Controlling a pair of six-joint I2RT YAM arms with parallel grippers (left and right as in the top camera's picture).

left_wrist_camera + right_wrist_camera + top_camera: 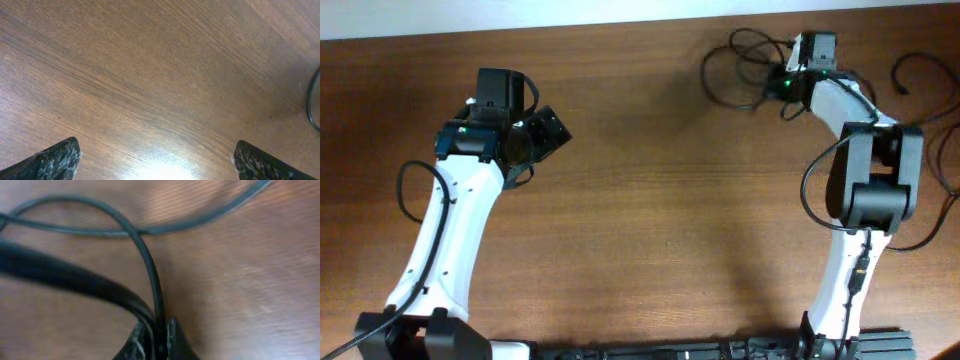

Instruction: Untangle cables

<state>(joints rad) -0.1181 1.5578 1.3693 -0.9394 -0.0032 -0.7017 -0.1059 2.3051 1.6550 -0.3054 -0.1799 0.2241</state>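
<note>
The cables (pixel 745 68) are thin black cords lying in loose loops at the far right of the wooden table. My right gripper (pixel 791 64) is at the loops' right side. In the right wrist view it (pixel 159 336) is shut on the cables (pixel 148 265), with a thick strand and a thinner strand pinched between its dark fingers. Other strands curve away across the top of that view. My left gripper (pixel 532 108) hovers over bare wood at the left, well away from the cables. Its jaws stand wide open (pixel 157 165) with nothing between them.
A further black cord (pixel 920 66) loops near the table's far right edge. A short arc of black cord (pixel 312 102) shows at the right edge of the left wrist view. The right arm's own thicker cable (pixel 810 185) hangs beside its upper link.
</note>
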